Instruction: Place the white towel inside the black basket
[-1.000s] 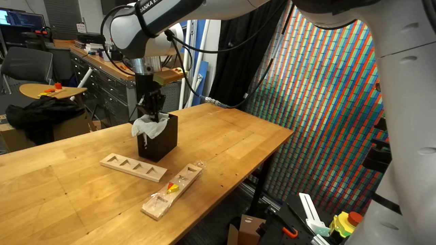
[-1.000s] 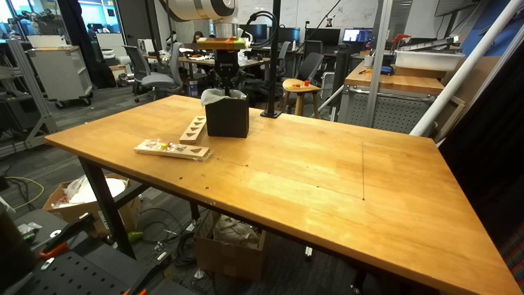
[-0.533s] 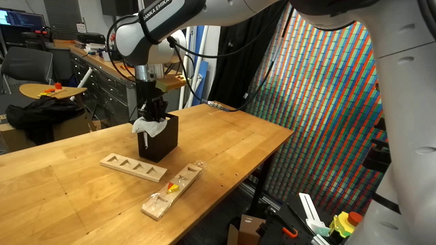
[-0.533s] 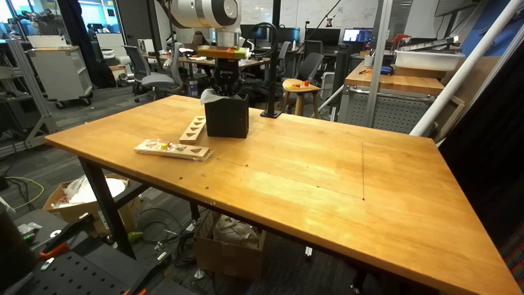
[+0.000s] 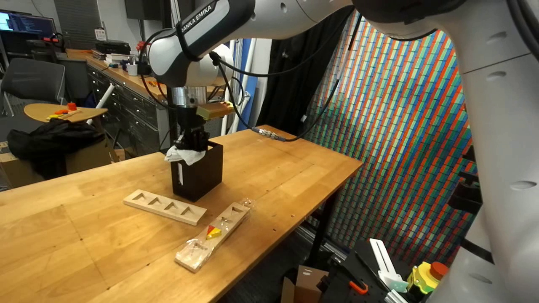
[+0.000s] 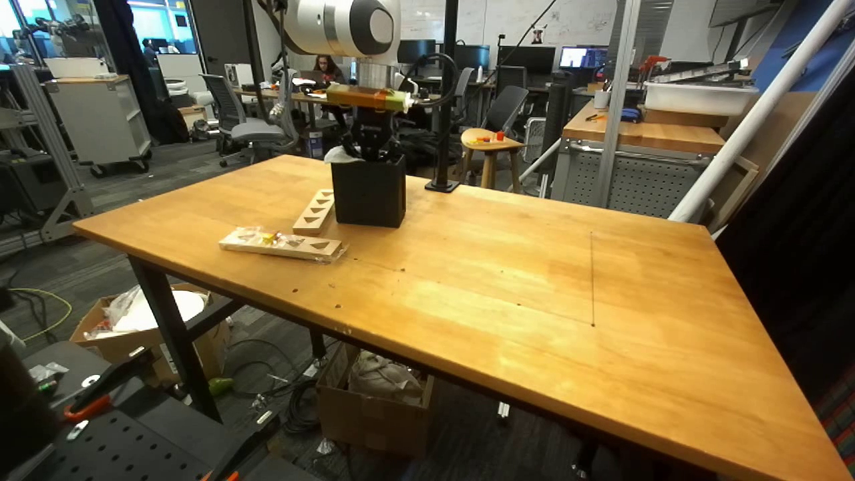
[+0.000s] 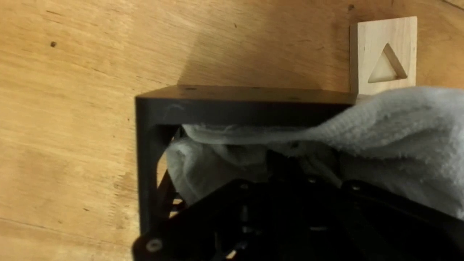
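White towel [image 5: 186, 157] sags partly inside the black basket [image 5: 201, 176], partly over its rim; the gripper [image 7: 288, 168], down in the basket, seems pinched together on it (dim there). Released now, the overhang's weight could drag it out; snagging could lift it.

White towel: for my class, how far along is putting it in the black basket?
Done: part of the towel lies inside the basket in the wrist view.
In hand: the gripper sits in the basket's mouth amid the towel; too dark to tell whether it grips.
Left, probably: tuck in the overhanging end, draped over the rim in both exterior views, then withdraw.
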Tool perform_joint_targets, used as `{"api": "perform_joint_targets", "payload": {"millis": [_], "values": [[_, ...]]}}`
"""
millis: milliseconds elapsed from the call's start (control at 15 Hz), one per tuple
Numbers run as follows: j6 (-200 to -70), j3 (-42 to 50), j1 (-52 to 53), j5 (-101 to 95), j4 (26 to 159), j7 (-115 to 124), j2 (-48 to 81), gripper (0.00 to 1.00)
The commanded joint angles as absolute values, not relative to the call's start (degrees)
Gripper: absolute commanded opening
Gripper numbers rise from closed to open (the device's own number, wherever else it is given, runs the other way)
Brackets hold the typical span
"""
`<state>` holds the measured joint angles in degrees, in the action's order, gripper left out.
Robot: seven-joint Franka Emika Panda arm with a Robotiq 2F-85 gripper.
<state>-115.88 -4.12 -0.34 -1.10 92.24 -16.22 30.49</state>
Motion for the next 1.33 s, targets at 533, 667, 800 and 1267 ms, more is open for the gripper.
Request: {"api": "perform_joint_targets", "payload": {"millis": [533, 667, 800, 1267], "values": [[-115.75, -5.05, -2.47, 2.75, 91.61, -20.07, 32.53, 0.00], [-115.74, -4.76, -2.28, 2.11, 91.79, -19.70, 31.80, 0.00], [-115.87, -4.41, -1.97, 1.34, 92.21, -19.15, 30.67, 0.00], [-115.13, -3.20, -0.89, -3.87, 93.27, -18.11, 25.64, 0.00]]}}
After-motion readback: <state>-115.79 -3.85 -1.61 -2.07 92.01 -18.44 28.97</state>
